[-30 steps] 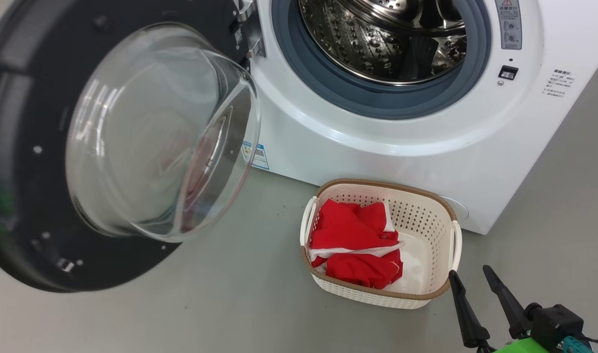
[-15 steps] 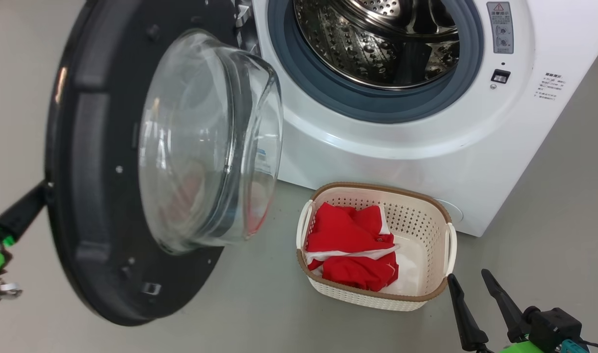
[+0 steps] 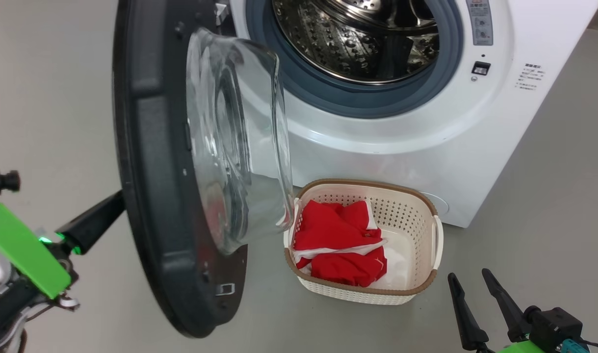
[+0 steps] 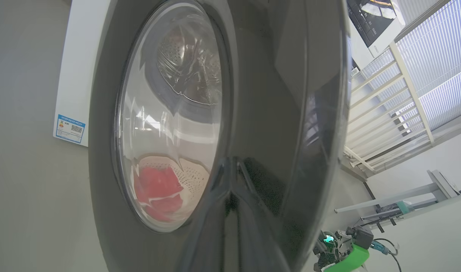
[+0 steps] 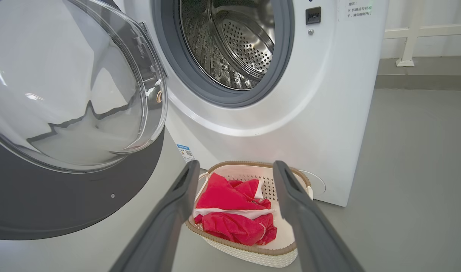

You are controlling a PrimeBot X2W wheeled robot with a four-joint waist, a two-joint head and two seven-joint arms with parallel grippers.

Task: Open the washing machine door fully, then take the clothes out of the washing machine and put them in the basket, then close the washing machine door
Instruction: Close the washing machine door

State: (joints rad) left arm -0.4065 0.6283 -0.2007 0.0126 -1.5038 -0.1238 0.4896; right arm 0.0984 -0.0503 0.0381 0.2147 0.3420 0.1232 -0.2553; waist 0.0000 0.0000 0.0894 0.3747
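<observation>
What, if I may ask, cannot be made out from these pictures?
Tips of the left gripper: head view, hidden behind the black rim of the door.
Top of the drum: head and right wrist views, cut off by the upper edge; its lower front sits behind the gasket.
Print on the label: head view, too small to read.
Floor of the basket under the clothes: head view, covered by them.

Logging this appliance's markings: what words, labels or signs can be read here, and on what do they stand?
Black Chinese print on the big white front-loading washing machine: seems "机器运行状态下,请勿强制开门"; the line above is cut off.
Small blue label, low on its front: too small to read.
Grey sticker, higher on its front: symbols, blurred.
</observation>
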